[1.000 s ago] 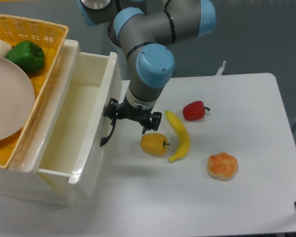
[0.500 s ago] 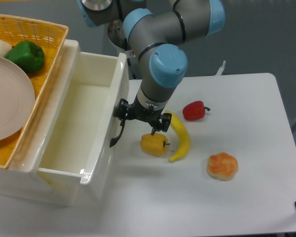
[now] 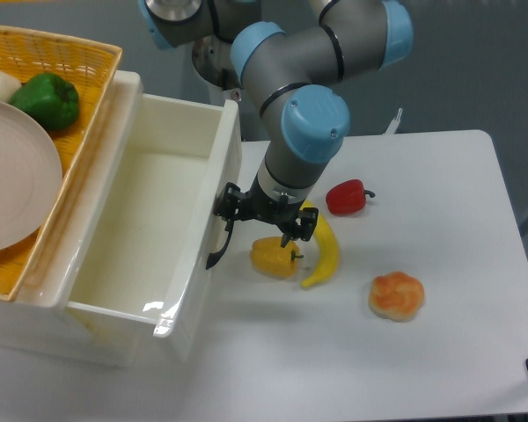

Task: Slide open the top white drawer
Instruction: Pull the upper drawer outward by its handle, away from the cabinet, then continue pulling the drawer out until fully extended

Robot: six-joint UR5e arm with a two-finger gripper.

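The top white drawer (image 3: 132, 229) stands pulled far out of the cabinet toward the right, its smooth white inside bare. A black curved handle (image 3: 216, 248) sits on its front face. My gripper (image 3: 266, 215) points down just right of that front. Its jaws are spread, with the left finger (image 3: 230, 200) against the top of the handle and the right finger (image 3: 301, 227) over the fruit. The gap between the fingers holds nothing that I can see.
A yellow pepper (image 3: 274, 258) and a banana (image 3: 323, 248) lie right under the gripper. A red pepper (image 3: 347, 197) and an orange bun (image 3: 396, 295) lie further right. The yellow wicker basket (image 3: 86, 61) on the cabinet holds a plate and a green pepper (image 3: 46, 99).
The gripper has moved right and slightly toward the front, and the drawer front has followed it, so the drawer stands further out than a second ago.
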